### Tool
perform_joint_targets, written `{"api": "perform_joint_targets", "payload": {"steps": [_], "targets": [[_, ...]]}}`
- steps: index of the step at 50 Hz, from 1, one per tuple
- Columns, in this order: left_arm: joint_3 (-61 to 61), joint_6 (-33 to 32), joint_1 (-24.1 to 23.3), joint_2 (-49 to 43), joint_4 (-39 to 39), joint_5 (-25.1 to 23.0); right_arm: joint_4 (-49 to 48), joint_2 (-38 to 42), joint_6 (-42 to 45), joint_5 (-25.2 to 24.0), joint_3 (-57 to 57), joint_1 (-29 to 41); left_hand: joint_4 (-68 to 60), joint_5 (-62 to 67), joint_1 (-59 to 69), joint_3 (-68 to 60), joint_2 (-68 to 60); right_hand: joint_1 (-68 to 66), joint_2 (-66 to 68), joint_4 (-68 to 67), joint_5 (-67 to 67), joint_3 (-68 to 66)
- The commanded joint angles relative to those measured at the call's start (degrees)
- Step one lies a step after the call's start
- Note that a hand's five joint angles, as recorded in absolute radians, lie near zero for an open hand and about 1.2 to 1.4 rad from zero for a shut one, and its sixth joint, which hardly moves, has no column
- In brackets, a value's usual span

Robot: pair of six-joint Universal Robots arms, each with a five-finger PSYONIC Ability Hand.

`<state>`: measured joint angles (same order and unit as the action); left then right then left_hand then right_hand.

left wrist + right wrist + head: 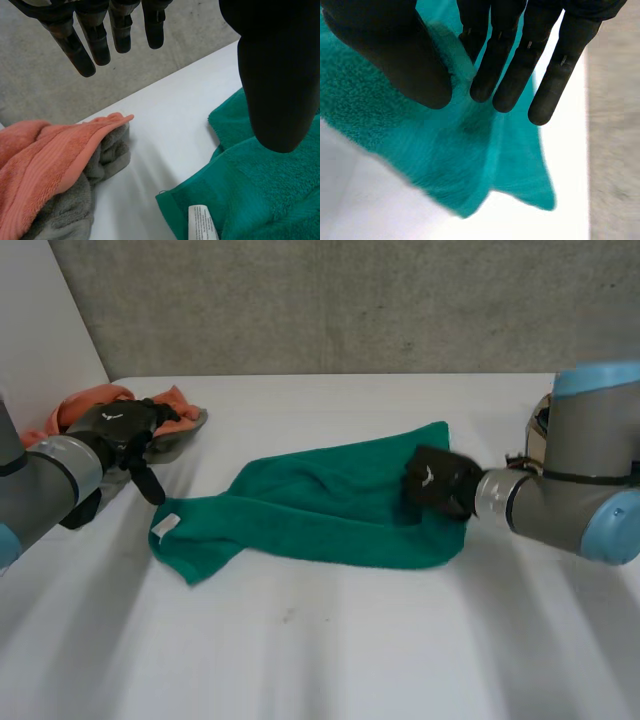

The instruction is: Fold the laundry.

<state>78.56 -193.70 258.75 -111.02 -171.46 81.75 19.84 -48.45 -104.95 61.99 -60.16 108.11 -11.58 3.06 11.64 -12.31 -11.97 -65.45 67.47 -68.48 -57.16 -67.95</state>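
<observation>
Right hand (440, 482) pinches the towel (320, 508) between thumb and fingers (likely to lift it); left hand (125, 425) hovers open, empty, above its corner.

The green terry towel (330, 510) is fuzzy looped cloth with a printed white label (202, 222); the orange towel (45, 160) shows a ribbed band. The worktop (350, 640) is smooth, matt white.

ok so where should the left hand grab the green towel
At the corner with the white label, coming in from the left. That corner sticks out at the end of the green towel with bare table around it, and the left hand hovers open just beside it.
</observation>
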Motion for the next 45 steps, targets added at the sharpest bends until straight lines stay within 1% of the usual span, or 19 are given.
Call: {"api": "perform_joint_targets", "payload": {"steps": [1,3,6,10,17,24,26,27,29,30,31,33,34,35,36,37,39,42,45], "targets": [[-3.0,-0.4,-2.4,-2.8,-1.2,0.3,-4.7,-16.3,-18.2,-0.6,-3.7,1.0,1.6,-3.1,-1.6,2.3,2.0,-14.6,12.5,-11.5,-12.8,-12.1],[-4.5,-0.5,-2.9,-4.3,-1.4,0.5,-6.4,-21.4,-22.7,-0.6,-5.1,0.4,1.6,-3.1,-1.6,2.3,2.0,-14.6,12.5,-11.5,-12.8,-12.1],[-6.2,-0.5,-3.3,-6.1,-1.1,0.2,-9.3,-25.8,-27.0,-0.6,-6.5,0.4,1.6,-3.1,-1.6,2.3,2.0,-14.6,12.5,-11.5,-12.8,-12.1],[-9.4,-0.4,-4.0,-10.2,-0.2,0.1,-11.2,-30.1,-30.0,0.2,-7.1,0.4,1.6,-3.1,-1.6,2.3,2.0,-14.6,12.5,-11.5,-12.8,-12.1],[-12.1,-1.5,-5.1,-15.0,1.0,-0.9,-11.3,-35.6,-32.4,0.2,-6.7,0.4,1.6,-3.1,-1.6,2.3,2.0,-14.6,12.5,-11.5,-12.8,-12.1],[-14.8,-4.5,-5.9,-20.2,4.1,-1.9,-13.1,-40.1,-38.2,-0.1,-6.8,-0.1,1.5,-3.0,-1.6,2.3,1.9,-14.6,12.5,-11.5,-12.8,-12.1],[-15.5,-4.8,-6.2,-21.8,5.5,-2.1,-14.4,-40.5,-40.9,-0.2,-7.0,-0.4,-4.3,2.8,4.3,-3.6,-3.9,-14.6,12.5,-11.5,-12.8,-12.1],[-16.2,-5.1,-6.3,-22.7,6.0,-2.4,-15.2,-40.4,-42.3,-0.5,-7.2,-0.7,-13.3,11.9,13.3,-12.6,-13.0,-14.6,12.5,-11.5,-12.8,-12.1],[-17.5,-5.5,-6.7,-24.2,6.5,-2.7,-15.6,-40.2,-43.8,-0.8,-7.5,-1.1,-26.0,24.5,25.9,-25.2,-25.6,-14.6,12.5,-11.5,-12.8,-12.1],[-18.1,-5.5,-6.8,-24.8,6.5,-2.8,-16.1,-40.0,-44.4,-1.0,-7.8,-1.3,-29.4,27.9,29.3,-28.6,-29.0,-14.6,12.5,-11.5,-12.8,-12.1],[-19.6,-5.1,-7.0,-25.8,6.8,-3.0,-16.3,-39.9,-44.6,-0.9,-7.9,-1.5,-38.6,37.1,38.5,-37.8,-38.2,-14.6,12.5,-11.5,-12.8,-12.1],[-21.9,-5.1,-7.6,-27.8,7.5,-4.3,-16.4,-39.7,-45.3,-0.8,-8.0,-1.8,-42.2,40.7,42.1,-41.5,-41.8,-14.6,12.5,-11.5,-12.8,-12.1],[-22.5,-5.1,-7.9,-28.2,7.9,-4.9,-16.4,-39.6,-45.6,-0.8,-7.9,-1.9,-41.7,40.2,41.6,-41.0,-41.3,-14.6,12.5,-11.5,-12.8,-12.1],[-23.7,-5.5,-8.7,-29.0,9.2,-6.1,-16.4,-39.4,-46.0,-0.9,-7.8,-2.0,-36.4,34.9,36.3,-35.6,-36.0,-14.6,12.5,-11.5,-12.8,-12.1],[-24.3,-5.5,-9.1,-29.3,10.2,-6.5,-16.3,-39.3,-46.0,-1.0,-7.8,-2.0,-30.2,28.7,30.1,-29.4,-29.8,-14.6,12.5,-11.5,-12.8,-12.1],[-25.0,-5.6,-9.5,-29.3,11.6,-6.7,-16.4,-39.2,-46.0,-1.0,-7.8,-2.0,-17.4,15.9,17.4,-16.7,-17.0,-14.6,12.5,-11.5,-12.8,-12.1],[-26.0,-5.3,-10.1,-28.9,13.3,-6.3,-16.4,-39.2,-46.1,-1.0,-7.6,-1.9,-5.9,4.4,5.9,-5.2,-5.5,-14.6,12.5,-11.5,-12.8,-12.1],[-26.4,-4.7,-10.4,-27.5,13.9,-5.0,-16.3,-39.4,-46.2,-1.1,-7.2,-1.7,-5.2,3.7,5.1,-4.5,-4.8,-14.6,12.5,-11.5,-12.8,-12.1],[-26.4,-3.8,-10.7,-26.3,14.2,-5.1,-16.4,-40.1,-46.4,-1.1,-6.5,-1.2,-5.2,3.7,5.1,-4.5,-4.8,-14.6,12.5,-11.5,-12.8,-12.1]]}}
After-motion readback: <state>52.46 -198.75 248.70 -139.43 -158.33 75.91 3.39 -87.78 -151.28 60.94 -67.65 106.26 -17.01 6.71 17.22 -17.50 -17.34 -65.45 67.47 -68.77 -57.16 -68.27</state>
